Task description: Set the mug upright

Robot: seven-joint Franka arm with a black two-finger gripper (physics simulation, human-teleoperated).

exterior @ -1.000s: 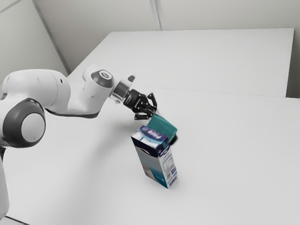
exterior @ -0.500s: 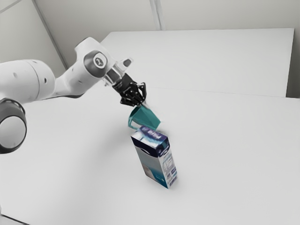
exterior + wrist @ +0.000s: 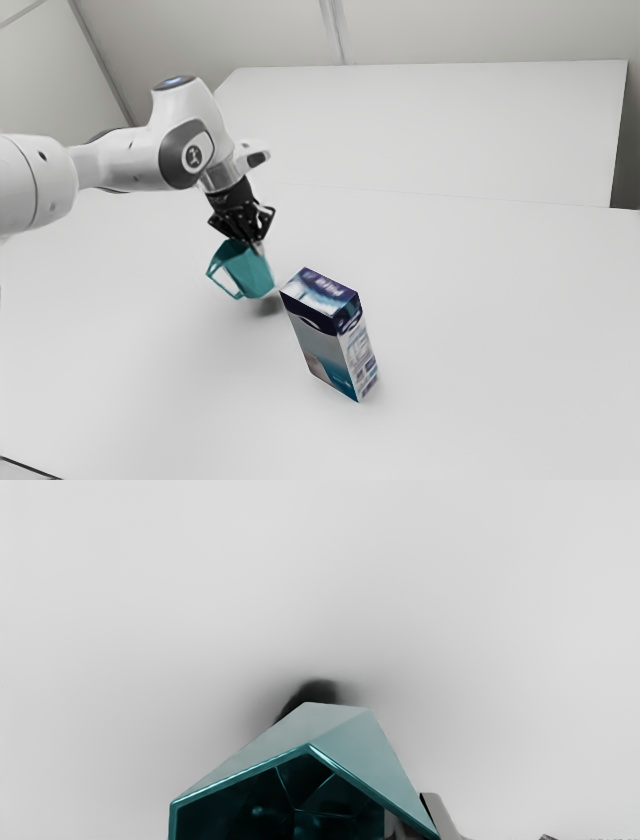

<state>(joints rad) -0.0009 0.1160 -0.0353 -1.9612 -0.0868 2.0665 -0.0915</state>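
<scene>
The teal faceted mug (image 3: 250, 272) hangs tilted below my gripper (image 3: 257, 244) in the exterior view, with its handle toward the exterior view's left and a dark shadow on the table beneath it. Seen from the wrist, the open mouth of the mug (image 3: 340, 740) faces my hand. My gripper (image 3: 416, 819) is shut on the mug's wall, one finger inside the mouth and the other against the outer face. The mug's base is hidden in the wrist view.
A tall carton (image 3: 335, 335) with a dark blue and white top stands just beside the mug, toward the exterior view's right and nearer that camera. The white table (image 3: 480, 330) extends around both.
My hand has carried the mug toward the exterior view's left, away from behind the carton, and has turned to point more steeply down. The mug's handle has come into sight. The carton has stayed put.
</scene>
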